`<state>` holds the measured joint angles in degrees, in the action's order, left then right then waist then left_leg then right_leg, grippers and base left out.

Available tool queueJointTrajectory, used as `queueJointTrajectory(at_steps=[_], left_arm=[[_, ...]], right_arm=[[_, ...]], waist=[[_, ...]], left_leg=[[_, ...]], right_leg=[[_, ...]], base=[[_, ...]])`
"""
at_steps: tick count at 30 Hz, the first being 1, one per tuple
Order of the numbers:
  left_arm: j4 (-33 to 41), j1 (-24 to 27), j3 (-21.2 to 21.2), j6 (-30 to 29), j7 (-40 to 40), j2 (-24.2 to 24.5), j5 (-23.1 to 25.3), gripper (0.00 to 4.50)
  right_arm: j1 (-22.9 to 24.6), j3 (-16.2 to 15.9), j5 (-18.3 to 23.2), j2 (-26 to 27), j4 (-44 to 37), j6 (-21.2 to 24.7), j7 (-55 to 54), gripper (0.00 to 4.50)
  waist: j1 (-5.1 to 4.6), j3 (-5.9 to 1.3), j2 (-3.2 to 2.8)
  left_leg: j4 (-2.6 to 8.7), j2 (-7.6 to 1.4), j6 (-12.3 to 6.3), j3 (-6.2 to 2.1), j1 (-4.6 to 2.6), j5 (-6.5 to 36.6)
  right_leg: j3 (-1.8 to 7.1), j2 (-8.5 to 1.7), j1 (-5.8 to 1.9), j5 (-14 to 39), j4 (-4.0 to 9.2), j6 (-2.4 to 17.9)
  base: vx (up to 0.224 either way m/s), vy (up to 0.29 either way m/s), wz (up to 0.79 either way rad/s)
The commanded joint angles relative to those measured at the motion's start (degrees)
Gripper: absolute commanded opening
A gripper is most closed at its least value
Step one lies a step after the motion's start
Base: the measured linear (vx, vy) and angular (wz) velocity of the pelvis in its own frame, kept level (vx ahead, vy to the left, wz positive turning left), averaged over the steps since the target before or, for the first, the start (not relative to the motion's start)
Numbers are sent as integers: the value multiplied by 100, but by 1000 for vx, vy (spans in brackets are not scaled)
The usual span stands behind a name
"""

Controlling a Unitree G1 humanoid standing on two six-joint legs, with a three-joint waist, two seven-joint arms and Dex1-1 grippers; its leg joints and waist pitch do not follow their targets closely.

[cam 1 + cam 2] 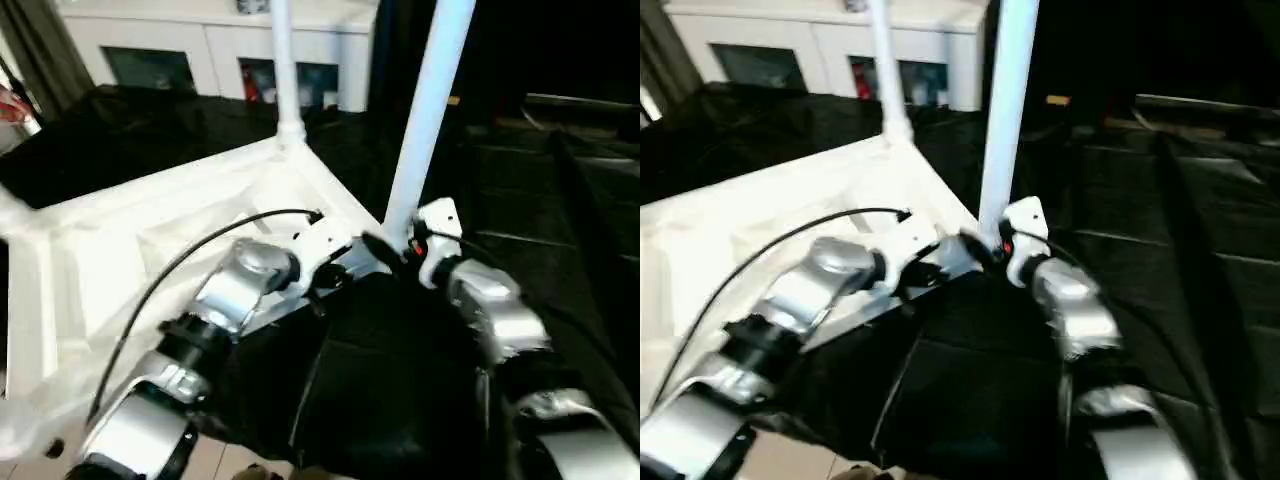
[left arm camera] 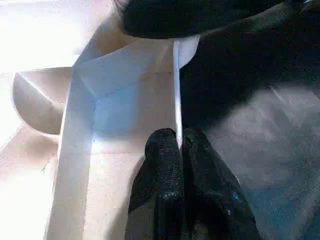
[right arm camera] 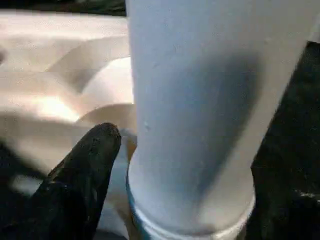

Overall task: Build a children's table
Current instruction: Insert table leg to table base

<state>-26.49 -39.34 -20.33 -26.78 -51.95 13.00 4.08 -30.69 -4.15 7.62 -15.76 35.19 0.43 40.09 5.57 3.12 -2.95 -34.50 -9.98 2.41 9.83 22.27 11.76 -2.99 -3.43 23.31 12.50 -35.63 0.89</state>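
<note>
Silver forearms, two of them, reach forward to the near corner of the white plastic rectangular table top [image 1: 150, 250], which lies upside down on a black-covered surface [image 1: 540, 200] with its ribbed underside facing up. That corner serves as the landmark.

At the corner, the left gripper [image 2: 179, 145] has its two black fingers pressed nearly together on the thin upright rim of the table top, the rim's edge running between the fingertips. A thin black cable [image 1: 180, 262] arcs over the left forearm.

Just right of the corner, the right gripper [image 1: 385, 248] sits at the foot of the nearer white tubular leg [image 1: 425, 120]. In the right wrist view one black finger [image 3: 85, 170] stands beside the leg's flared base with a gap between them; the other finger is hidden behind the leg, so the gripper looks spread wide around the leg without clamping it.

Two of the upright legs show clearly: the nearer one in the socket at the landmark corner, and a second white tubular leg [image 1: 283, 70] in the corner socket beyond it, along the same side of the top. Ribs and walls form shallow compartments across the underside.

Beyond the far leg stands a white cabinet with glass doors [image 1: 220, 50].
</note>
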Motion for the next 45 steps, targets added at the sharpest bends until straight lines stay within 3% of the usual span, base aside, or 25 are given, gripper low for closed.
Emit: queueJointTrajectory(at_steps=[1, 6, 11, 15, 21, 23, 26, 27, 33, 44, 45], left_arm=[[237, -46, -31, 440, -357, 94, -149, 0], [254, 28, -92, 747, -859, 299, -269, 0], [417, 158, -207, 1159, -1504, 523, -399, 0], [465, 192, -258, 1089, -1713, 604, -415, 0], [513, 239, -257, 1125, -1841, 659, -456, 0], [525, 248, -261, 1119, -1847, 658, -462, 0], [557, 265, -277, 1098, -1890, 662, -467, 0], [564, 269, -276, 1092, -1902, 664, -469, 0], [583, 284, -283, 1050, -1973, 703, -463, 0], [548, 324, -189, 1222, -1772, 689, -396, 0], [549, 332, -184, 1269, -1718, 703, -364, 0]], right_arm=[[189, -228, 45, -236, -520, 163, 712, 373], [469, -332, 231, -720, -1133, 356, 1385, 373], [760, -453, 306, -1160, -1713, 586, 1991, 373], [866, -520, 314, -1307, -1863, 711, 2189, 373], [924, -528, 350, -1196, -1939, 839, 2090, 373], [926, -538, 345, -1155, -1935, 835, 2059, 340], [960, -572, 405, -1034, -1996, 933, 2050, 336], [969, -563, 449, -1002, -2002, 981, 2065, 312], [977, -287, 765, -815, -1765, 1218, 1991, 287], [1179, -65, 829, -609, -1309, 983, 1759, 278], [1236, -13, 852, -577, -1325, 977, 1734, 278]], waist=[[36, -447, 37], [111, -426, 34], [132, -422, 54], [148, -419, 45], [158, -428, 49], [160, -437, 47], [166, -445, 49], [169, -446, 43], [224, -444, 36], [239, -456, 46], [246, -460, 25]], left_leg=[[259, -330, -1027, -108, -76, -180], [272, -356, -877, -106, -101, 85], [280, -351, -775, -107, -85, 142], [279, -353, -730, -106, -89, 202], [274, -345, -676, -110, -87, 144], [267, -342, -682, -112, -84, 81], [257, -337, -713, -113, -79, -12], [255, -339, -729, -112, -80, -4], [258, -353, -661, -111, -89, 124], [246, -333, -607, -109, -79, 64], [242, -337, -609, -112, -82, 62]], right_leg=[[245, -497, -397, -1273, 237, 1768], [261, -507, -369, -738, 274, 1702], [267, -511, -369, -610, 273, 1665], [267, -514, -350, -417, 286, 1642], [265, -513, -353, -455, 270, 1638], [263, -512, -354, -539, 256, 1645], [260, -508, -357, -664, 241, 1650], [258, -509, -354, -665, 239, 1658], [259, -514, -344, -481, 248, 1647], [256, -515, -353, -543, 233, 1605], [256, -516, -344, -552, 234, 1599]], base=[[0, 0, 0], [0, 0, 0], [0, 0, 0], [0, 0, 0], [0, 0, 0], [0, 0, 0], [0, 0, 0], [0, 0, 0], [0, 0, 0], [0, 0, 0], [0, 0, 0]])
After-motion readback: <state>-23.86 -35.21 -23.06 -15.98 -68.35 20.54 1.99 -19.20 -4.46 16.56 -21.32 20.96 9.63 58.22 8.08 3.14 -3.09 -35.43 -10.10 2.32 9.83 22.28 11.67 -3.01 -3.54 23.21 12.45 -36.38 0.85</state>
